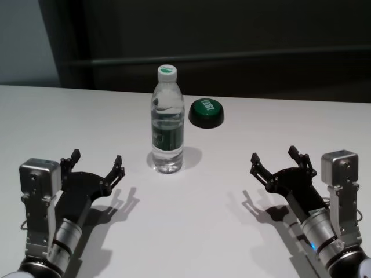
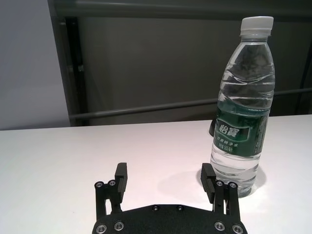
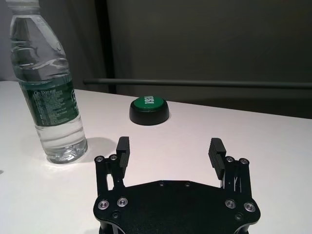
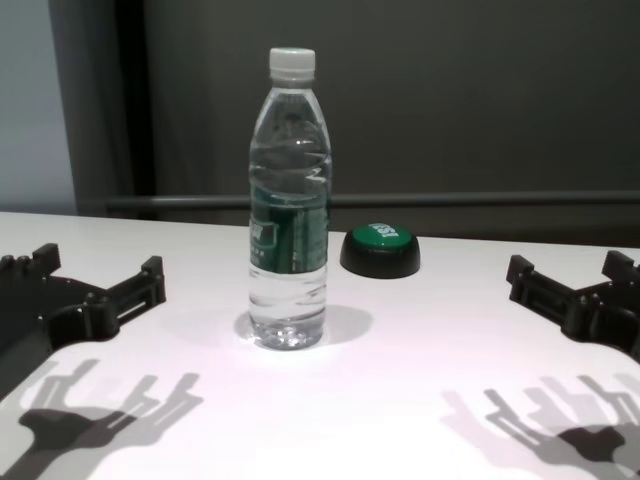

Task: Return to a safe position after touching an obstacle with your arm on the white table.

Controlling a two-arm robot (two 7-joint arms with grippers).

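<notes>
The obstacle, a tall clear water bottle [image 1: 167, 124] with a white cap and a dark green label, stands upright on the white table [image 1: 197, 220], near its middle. It also shows in the chest view [image 4: 288, 215], the left wrist view [image 2: 242, 112] and the right wrist view [image 3: 48, 92]. My left gripper [image 1: 96, 165] is open and empty, low over the table to the bottle's left, apart from it. My right gripper [image 1: 276, 160] is open and empty, low over the table to the bottle's right. Both also show in the chest view, left [image 4: 98, 280] and right [image 4: 570, 275].
A round green button on a black base [image 1: 206, 112] sits just behind and right of the bottle; it also shows in the chest view [image 4: 380, 250] and the right wrist view [image 3: 149, 110]. A dark wall with a rail lies beyond the table's far edge.
</notes>
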